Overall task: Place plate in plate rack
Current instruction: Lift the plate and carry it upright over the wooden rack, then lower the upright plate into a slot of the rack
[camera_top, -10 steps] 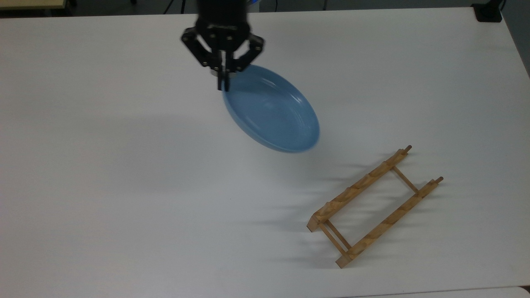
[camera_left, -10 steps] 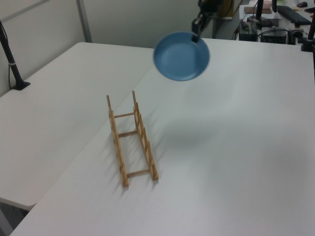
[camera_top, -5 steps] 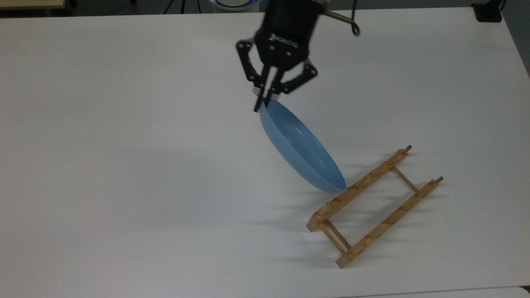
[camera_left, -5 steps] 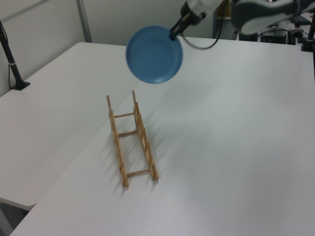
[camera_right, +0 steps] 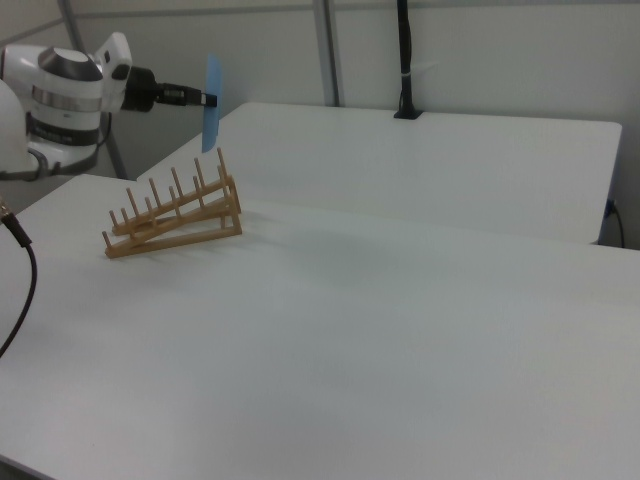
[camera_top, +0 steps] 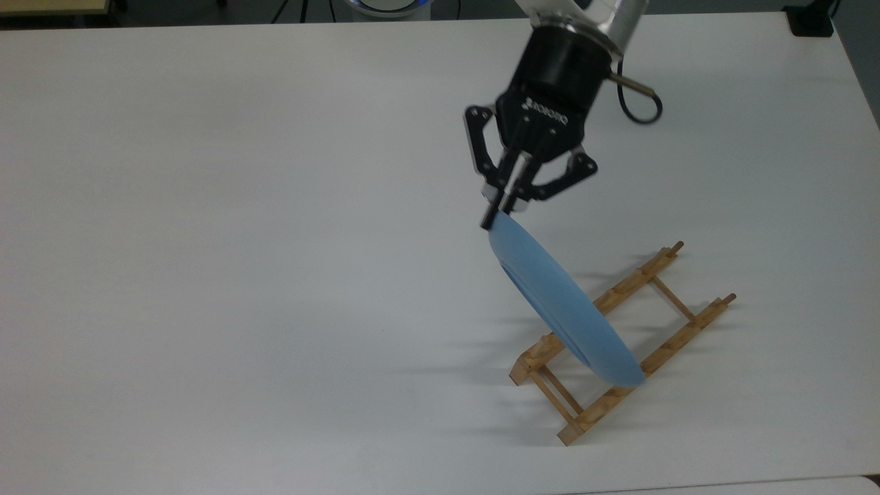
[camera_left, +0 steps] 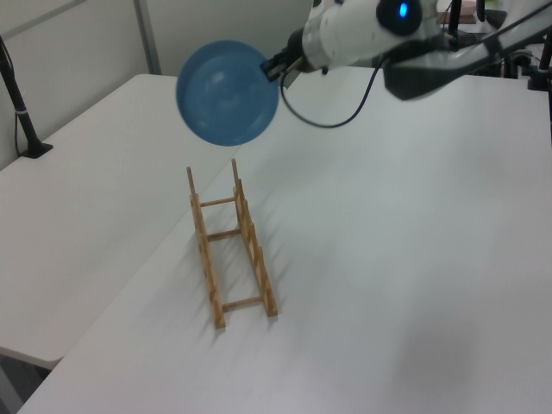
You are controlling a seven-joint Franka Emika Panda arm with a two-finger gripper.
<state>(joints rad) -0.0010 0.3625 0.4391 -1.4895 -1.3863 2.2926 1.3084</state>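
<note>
Swung across from the table's middle, the round light-blue plate [camera_top: 560, 306] now hangs on edge above the light-wood pegged rack [camera_top: 622, 344], its rim pinched at eleven o'clock by the black two-finger gripper [camera_top: 500, 208].

Plate [camera_top: 560, 306]: round, shallow, plain light blue, raised rim. You see it [camera_left: 227, 93] held on edge in the air, gripped at its rim by the tool [camera_top: 500, 212], clear of the desk [camera_top: 206, 240]. In the right view it [camera_right: 211, 103] appears edge-on, near vertical, above the rack's tall end.

Plate rack [camera_top: 622, 340]: light wood, two parallel notched rails with upright pegs, thin dowel crossbars. You see it [camera_left: 231, 246] resting on the desk, with nothing in its slots [camera_right: 175, 215].
</note>
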